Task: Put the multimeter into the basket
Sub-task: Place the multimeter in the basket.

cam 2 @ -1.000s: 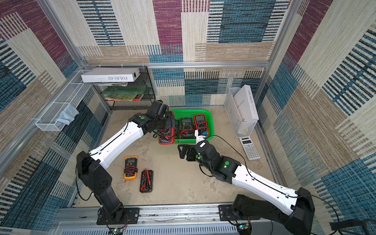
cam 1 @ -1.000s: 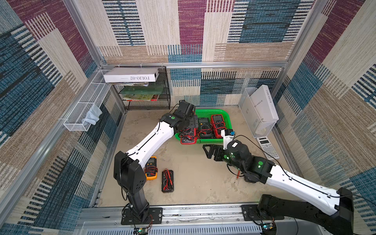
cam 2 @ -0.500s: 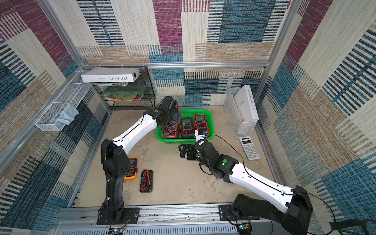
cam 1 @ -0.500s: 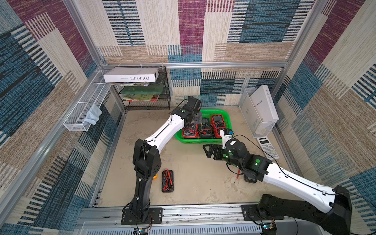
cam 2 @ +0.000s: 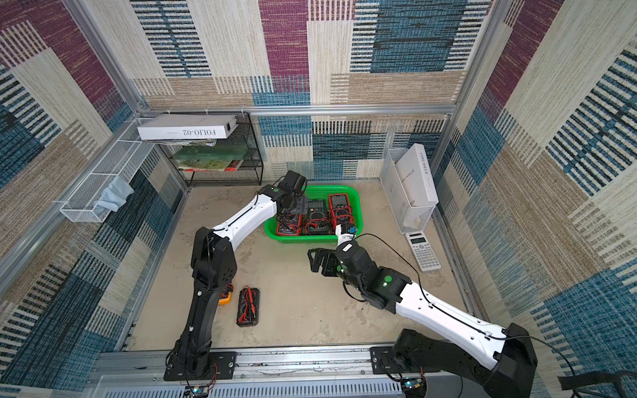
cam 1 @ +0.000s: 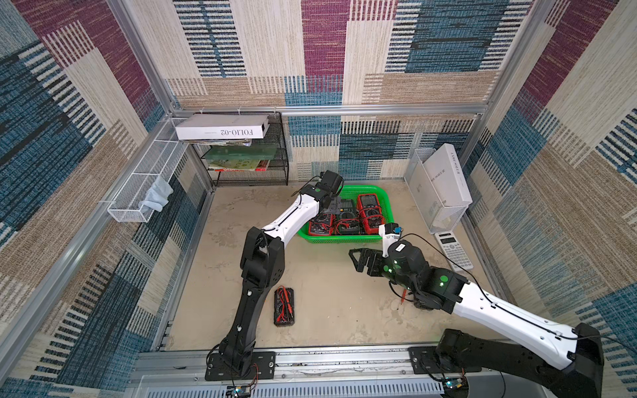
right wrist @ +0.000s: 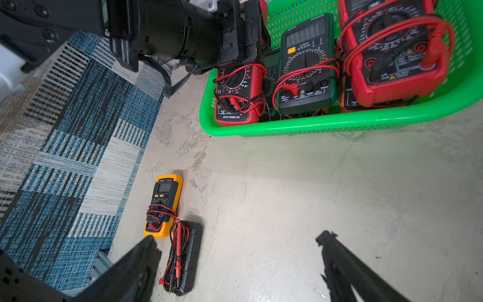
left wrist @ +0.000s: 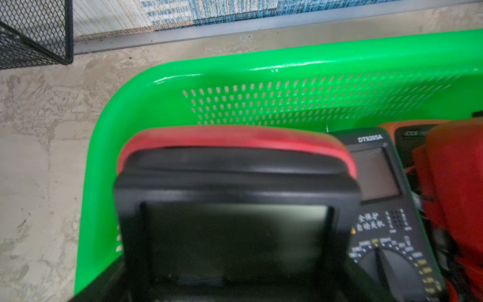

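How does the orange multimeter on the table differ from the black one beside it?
The orange multimeter has an orange shell around a black face; the black multimeter is dark all over. The orange one's leads wrap across its lower half, display bare; the black one's run lengthwise over its face. In a top view the left arm hides most of the orange one, not the black. Both lie flat on the table, outside the basket.

Right claw (right wrist: 236, 236) stands wide apart; orange multimeter (right wrist: 163, 204) and black multimeter (right wrist: 183, 258) lie outside the green basket (right wrist: 339, 125).
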